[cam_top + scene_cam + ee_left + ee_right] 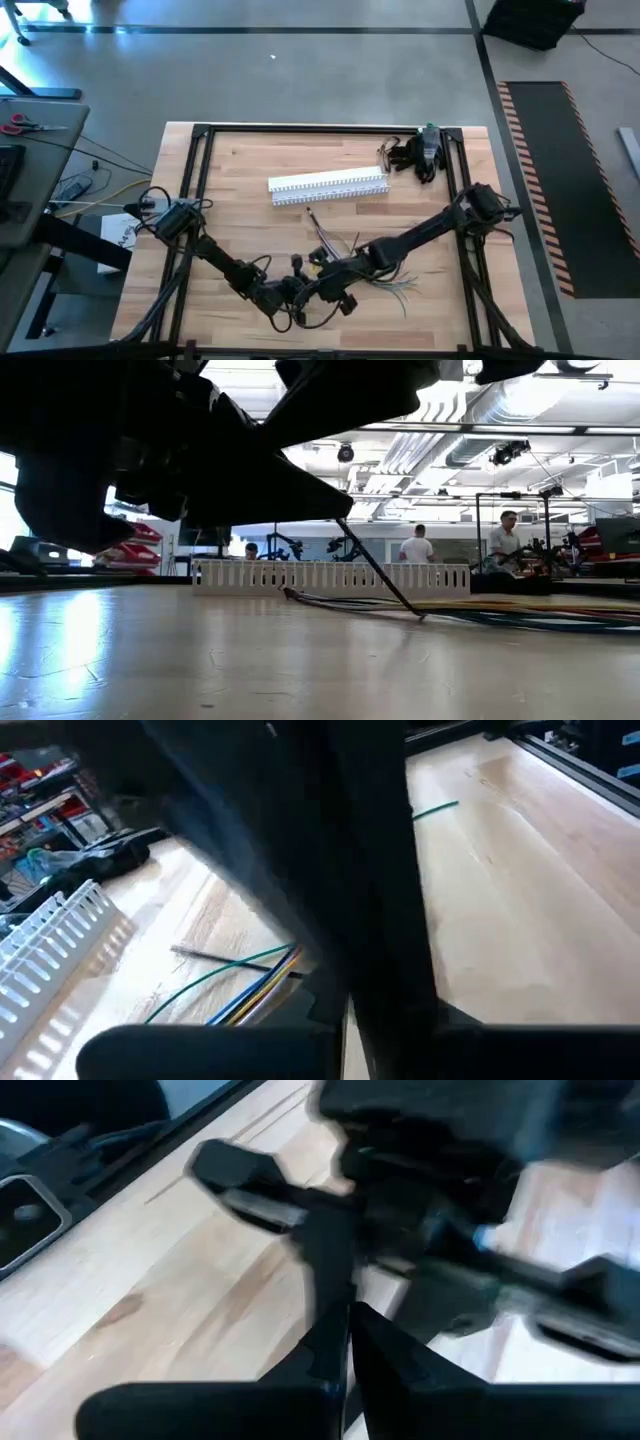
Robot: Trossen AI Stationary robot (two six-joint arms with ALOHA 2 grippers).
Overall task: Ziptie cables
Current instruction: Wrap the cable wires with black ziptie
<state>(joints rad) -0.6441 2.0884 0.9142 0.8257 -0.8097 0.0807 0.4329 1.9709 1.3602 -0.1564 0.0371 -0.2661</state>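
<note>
Two arms meet low in the centre of the high view, their wrists almost touching over the near part of the desk [240, 190]. The left gripper [300, 292] comes in from the lower left of the frame, and the right gripper [335, 278] from the right. The cables [385, 283] lie just right of that meeting point: a loose bunch of thin greenish-grey and dark wires, fanning out toward the lower right, with their gathered end lying clear of the grippers, up toward the white channel. Their long axis runs diagonally from upper left to lower right across the frame, so the bundle's left end lies beyond both grippers. The right arm crosses over it and is the nearer of the two.

In the right wrist view its fingers [335, 1350] appear pressed together to a narrow point, so that gripper looks clenched, though on what I cannot tell. Whether the left gripper is clenched or released cannot be told from any view.

Counts: one cable bunch, with perhaps four or five strands separable in the left wrist view, green, yellow and blue among them. One white slotted channel [328, 185] lies above centre, well apart from the work. One dark tool [420, 150] with a green part sits in the upper right corner of the desk. A thin dark ziptie hangs from a gripper's tip down to the desk.
</note>
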